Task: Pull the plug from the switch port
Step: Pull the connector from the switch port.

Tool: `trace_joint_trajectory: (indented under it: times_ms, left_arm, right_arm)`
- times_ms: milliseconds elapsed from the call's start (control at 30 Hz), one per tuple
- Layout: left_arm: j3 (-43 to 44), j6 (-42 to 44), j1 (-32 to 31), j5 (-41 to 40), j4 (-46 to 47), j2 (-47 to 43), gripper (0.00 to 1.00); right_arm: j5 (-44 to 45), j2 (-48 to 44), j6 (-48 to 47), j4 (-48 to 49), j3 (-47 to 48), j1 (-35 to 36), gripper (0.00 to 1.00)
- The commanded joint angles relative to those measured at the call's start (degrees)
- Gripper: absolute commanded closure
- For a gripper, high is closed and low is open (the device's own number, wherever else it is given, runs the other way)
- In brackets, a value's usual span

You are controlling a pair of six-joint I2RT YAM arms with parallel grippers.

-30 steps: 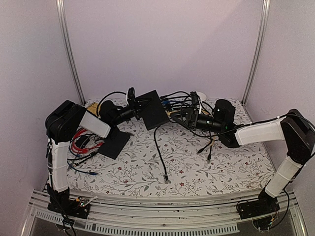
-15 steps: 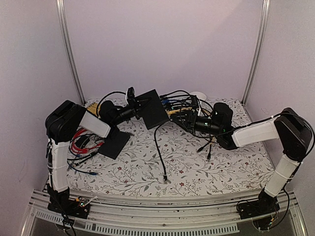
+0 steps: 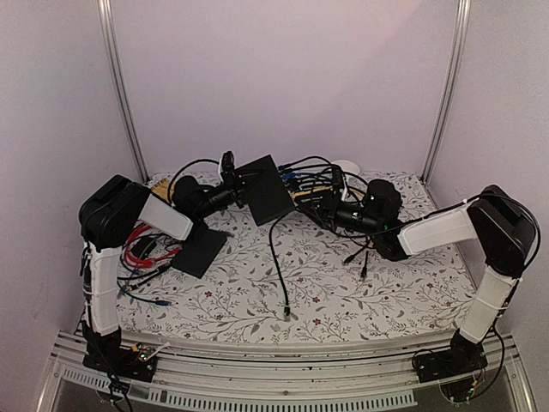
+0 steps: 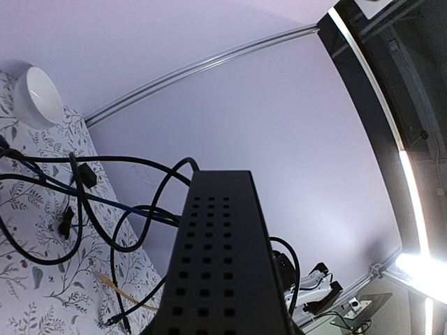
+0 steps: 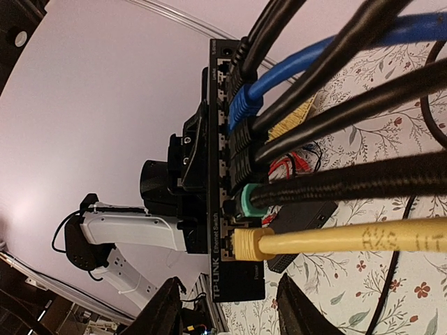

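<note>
The switch [image 3: 266,190], a flat black box, hangs tilted above the table with my left gripper [image 3: 238,182] shut on its left edge. In the left wrist view its vented casing [image 4: 223,265] fills the lower middle and hides my fingers. Several plugs sit in its socket row [image 5: 215,174]: black ones, a blue one, a teal-booted one and a yellow plug [image 5: 248,244] at the near end. My right gripper [image 5: 234,310] is open just short of that end, with nothing between its fingers [image 5: 167,307]. In the top view it [image 3: 316,202] is among the cables right of the switch.
A thinner black slab [image 3: 199,249] lies on the floral cloth at the left, beside red wires [image 3: 141,249]. A white bowl [image 3: 347,167] stands at the back. A loose black cable [image 3: 279,266] runs toward the front. Cables tangle between the switch and my right wrist.
My right arm has moved left, bringing its gripper closer to the switch's plugged edge, and its jaws have narrowed somewhat. The left arm and the switch have stayed still.
</note>
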Motion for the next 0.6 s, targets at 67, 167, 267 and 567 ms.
trace_joint_trajectory:
  times_ms: [67,167,267,567]
  left_arm:
    - [0.8,-1.3,-0.5,-1.8,8.7,-3.4,1.0]
    - [0.7,-1.2,-0.7,-1.8,8.7,-3.5,1.0]
    - [0.3,-1.2,-0.8,-1.9,8.8,-3.6,1.0]
    - [0.2,-1.1,-1.1,-2.1,9.0,-3.4,1.0]
  right_arm:
    - [2.0,1.8,1.8,2.6,1.9,0.2,0.57]
    - [2.4,2.0,2.4,3.5,1.9,0.2,0.58]
    - [2.5,2.6,3.0,3.9,2.3,0.2,0.59]
    - [2.4,4.1,3.7,4.5,3.5,0.2,0.61]
